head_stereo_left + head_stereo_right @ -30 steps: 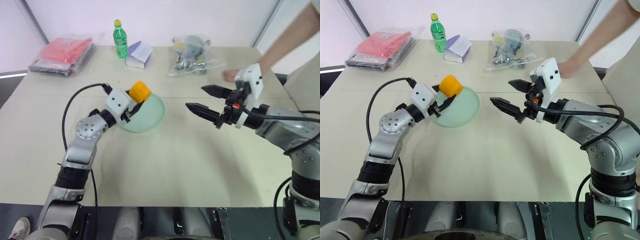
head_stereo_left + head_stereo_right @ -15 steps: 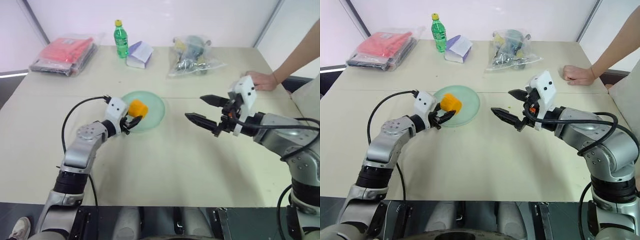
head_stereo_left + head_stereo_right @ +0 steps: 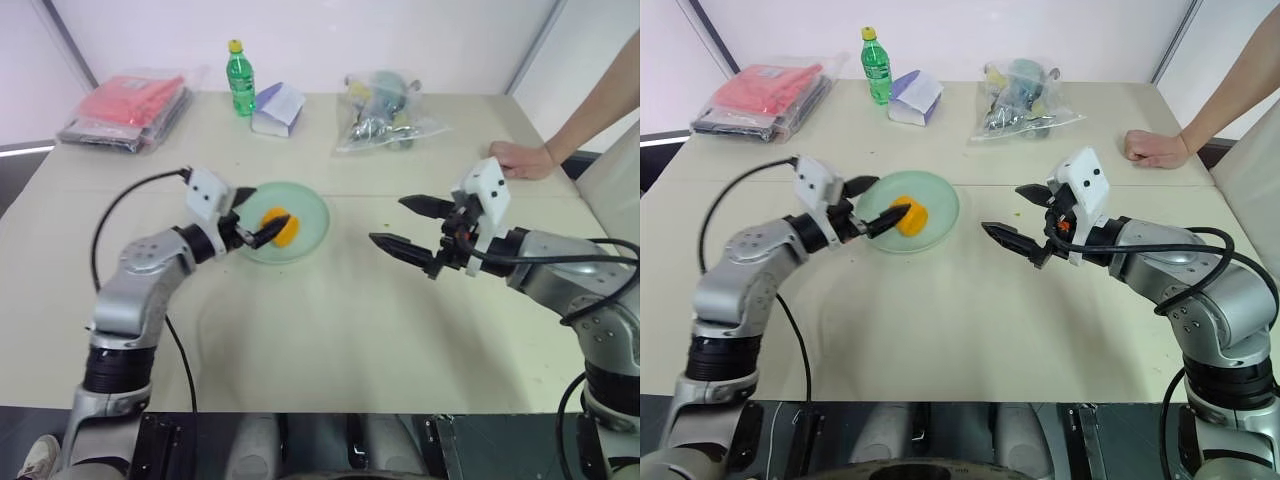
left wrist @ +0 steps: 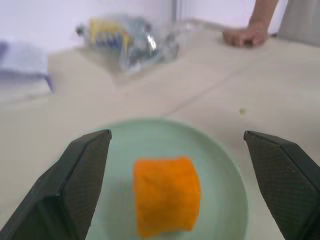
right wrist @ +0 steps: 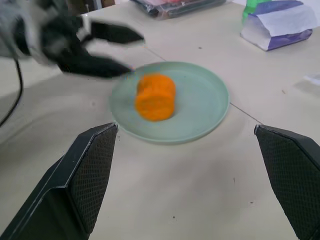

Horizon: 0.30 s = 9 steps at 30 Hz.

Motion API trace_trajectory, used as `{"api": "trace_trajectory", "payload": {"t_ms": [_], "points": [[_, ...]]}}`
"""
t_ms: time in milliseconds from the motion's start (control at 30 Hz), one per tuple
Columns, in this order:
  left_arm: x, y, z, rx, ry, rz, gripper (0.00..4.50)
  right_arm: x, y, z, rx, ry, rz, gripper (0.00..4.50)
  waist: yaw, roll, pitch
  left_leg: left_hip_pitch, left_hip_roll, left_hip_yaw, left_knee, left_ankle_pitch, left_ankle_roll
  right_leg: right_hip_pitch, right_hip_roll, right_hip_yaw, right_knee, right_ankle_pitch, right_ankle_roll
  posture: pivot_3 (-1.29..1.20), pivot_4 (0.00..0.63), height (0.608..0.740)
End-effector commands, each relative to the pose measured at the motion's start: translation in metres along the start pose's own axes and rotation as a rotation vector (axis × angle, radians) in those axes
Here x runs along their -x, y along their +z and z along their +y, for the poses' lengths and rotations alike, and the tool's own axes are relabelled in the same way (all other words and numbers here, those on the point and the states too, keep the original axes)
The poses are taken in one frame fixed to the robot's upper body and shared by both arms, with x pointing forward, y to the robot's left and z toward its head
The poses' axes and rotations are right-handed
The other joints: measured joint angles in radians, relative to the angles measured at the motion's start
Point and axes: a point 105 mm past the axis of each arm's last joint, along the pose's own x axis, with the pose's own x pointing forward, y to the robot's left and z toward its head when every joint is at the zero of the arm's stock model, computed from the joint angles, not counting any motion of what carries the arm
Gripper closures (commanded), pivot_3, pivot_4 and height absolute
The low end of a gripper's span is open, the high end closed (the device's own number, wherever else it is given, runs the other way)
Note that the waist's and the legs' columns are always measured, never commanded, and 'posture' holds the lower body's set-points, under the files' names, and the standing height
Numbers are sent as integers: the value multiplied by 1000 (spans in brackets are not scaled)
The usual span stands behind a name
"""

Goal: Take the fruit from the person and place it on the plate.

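Observation:
The orange fruit (image 3: 281, 228) lies on the pale green plate (image 3: 308, 204), left of the table's middle; it also shows as fruit (image 4: 166, 200) on the plate (image 4: 220, 165) in the left wrist view. My left gripper (image 3: 262, 211) is open just at the plate's left edge, its fingers spread to either side of the fruit and apart from it. Out over the table to the plate's right, my right gripper (image 3: 388, 220) hangs open and empty, pointing toward the plate. The person's hand (image 3: 520, 158) rests as a fist on the table at the far right.
Along the table's far edge stand a green bottle (image 3: 240, 78), a red packet (image 3: 130, 108), a purple-and-white carton (image 3: 278, 108) and a clear bag of items (image 3: 385, 110). Bare tabletop stretches in front of the plate.
My left gripper lowered the fruit onto the plate, opened and let it go, then drew back a little. The person's hand settled on the table.

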Motion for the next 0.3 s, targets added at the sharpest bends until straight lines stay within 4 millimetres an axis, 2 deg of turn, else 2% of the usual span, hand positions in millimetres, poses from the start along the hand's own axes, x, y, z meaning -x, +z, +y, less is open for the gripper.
{"api": "trace_trajectory", "payload": {"t_ms": [33, 200, 300], "points": [[45, 30, -7, -80, -42, 21, 49, 1, 7, -3, 49, 27, -8, 0, -16, -3, 1, 0, 0, 0, 0, 0, 0, 0, 0, 0, 0, 0, 0, 0, 150, 731], [85, 27, 5, -121, -18, 146, 49, -2, -7, -12, 119, 49, 66, 0, -19, -2, 1, 0, 1, -1, -1, 0, 0, -1, 0, 0, 0, 0, 0, 0, 150, 731], [97, 29, 18, -144, 34, 169, 49, -4, -10, -17, 134, 58, 75, 0, -18, -2, 1, 0, 0, -1, -1, 0, 0, -1, 0, 0, 0, -1, -2, 0, 150, 731]]}}
